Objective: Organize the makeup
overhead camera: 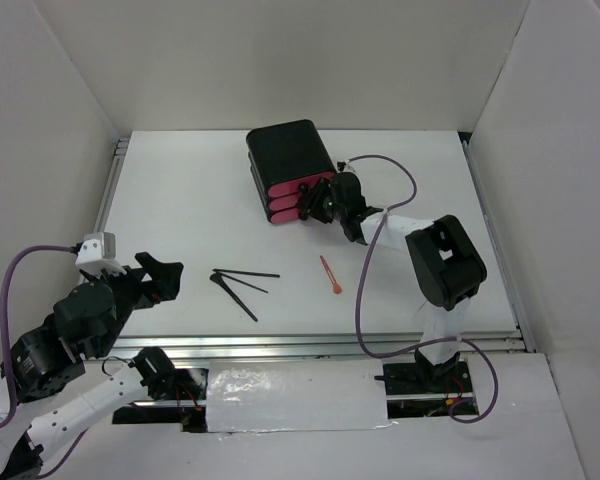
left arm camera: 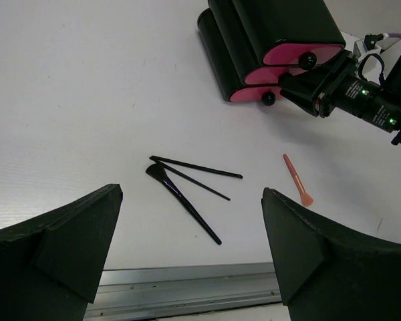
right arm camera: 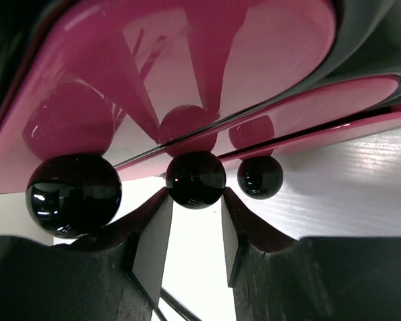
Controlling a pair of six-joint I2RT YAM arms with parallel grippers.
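Note:
Three thin black brushes (overhead camera: pixel 242 283) lie on the white table near its front; they also show in the left wrist view (left arm camera: pixel 187 194). An orange-pink stick (overhead camera: pixel 329 274) lies to their right, also in the left wrist view (left arm camera: pixel 297 178). My left gripper (overhead camera: pixel 170 275) is open and empty over the table's near edge, short of the brushes (left arm camera: pixel 192 192). My right gripper (overhead camera: pixel 313 203) is at the black chest (overhead camera: pixel 288 150), its fingers opening on either side of the middle drawer's black knob (right arm camera: pixel 195 177). The compact, tube, bottle and jar are out of view.
The chest has three pink drawer fronts (right arm camera: pixel 187 60), each with a black ball knob (right arm camera: pixel 73 194), and stands at the back centre. White walls enclose the table on three sides. A metal rail (left arm camera: pixel 187 287) runs along the front edge.

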